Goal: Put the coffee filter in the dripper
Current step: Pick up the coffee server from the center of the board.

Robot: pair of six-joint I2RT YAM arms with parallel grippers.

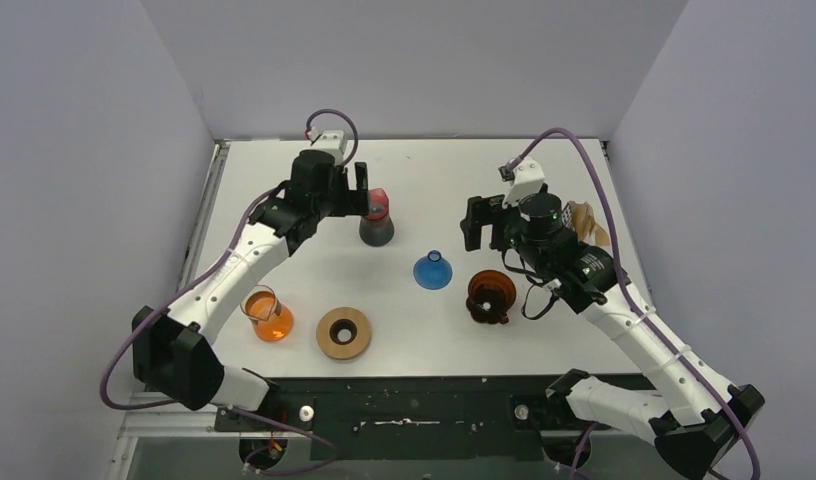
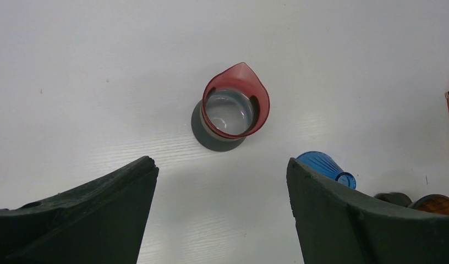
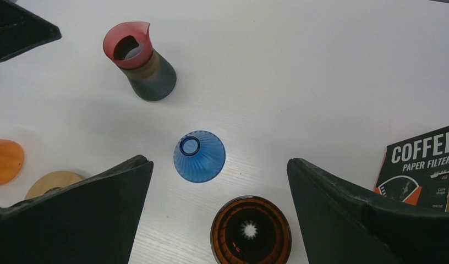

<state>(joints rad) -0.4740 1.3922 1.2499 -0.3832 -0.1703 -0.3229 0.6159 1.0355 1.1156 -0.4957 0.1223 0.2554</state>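
Presently, neither arm holds anything. In the overhead view the left gripper [image 1: 361,192] hangs at upper centre over a red-rimmed carafe [image 1: 376,220]; its wrist camera shows the fingers [image 2: 101,214] spread wide with bare table between them. The right gripper [image 1: 481,225] hovers right of centre, also spread and empty. Its wrist camera looks down on a blue dripper [image 3: 199,157] standing narrow end up at the middle of the frame, and an amber dripper [image 3: 251,230] sitting mouth up at the bottom edge.

The coffee filter pack [image 3: 423,165] lies at the right edge of that wrist view, with printed card showing. From above, the brown papers [image 1: 587,218] sit behind the right arm, near the table's right border, well apart from both drippers. An orange flask [image 1: 269,316] and a wooden ring [image 1: 343,332] rest at lower left.

By my reading no filter has been picked yet, so the task is at its first step. Next, the right arm would need to swing toward the pack and pinch a single paper. The amber dripper, open side up, looks like the likely target.
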